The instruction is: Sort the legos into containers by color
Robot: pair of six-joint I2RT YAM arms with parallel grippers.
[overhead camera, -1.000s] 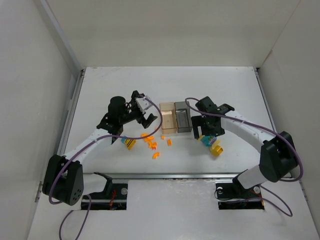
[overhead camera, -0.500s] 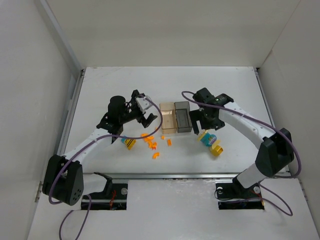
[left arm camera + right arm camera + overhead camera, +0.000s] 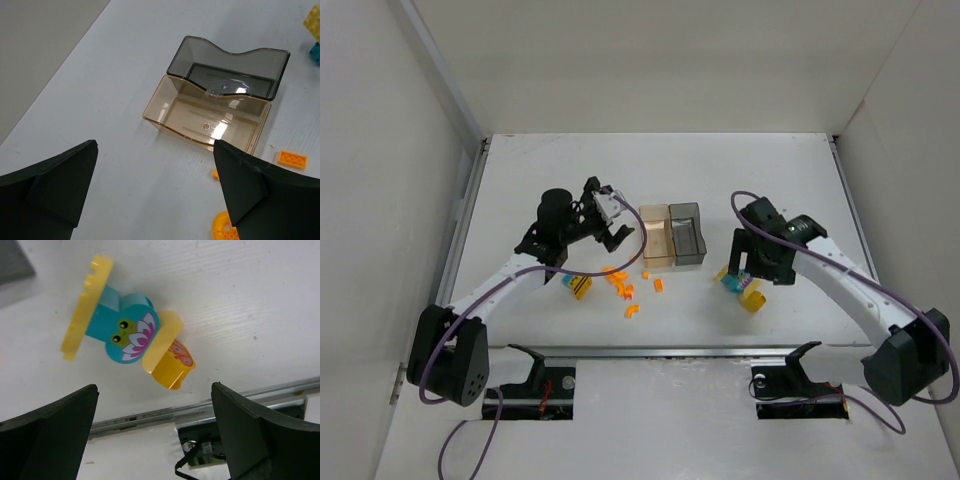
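Wide open and empty, the right claw (image 3: 750,274) hangs over the teal-and-yellow lego cluster (image 3: 127,332), which lies slantwise across its gap on the worktop (image 3: 235,285), right of the grey bin (image 3: 688,232).

Open right hand (image 3: 154,387) frames teal frog brick (image 3: 122,327) touching yellow bricks (image 3: 162,347).

I find a translucent amber plastic bin (image 3: 656,236) and a smoky grey plastic bin (image 3: 687,232) upright, touching side by side. Near the amber one lie scattered tiny orange plastic bricks (image 3: 620,282). A teal-and-yellow brick cluster (image 3: 122,327) lies apart.
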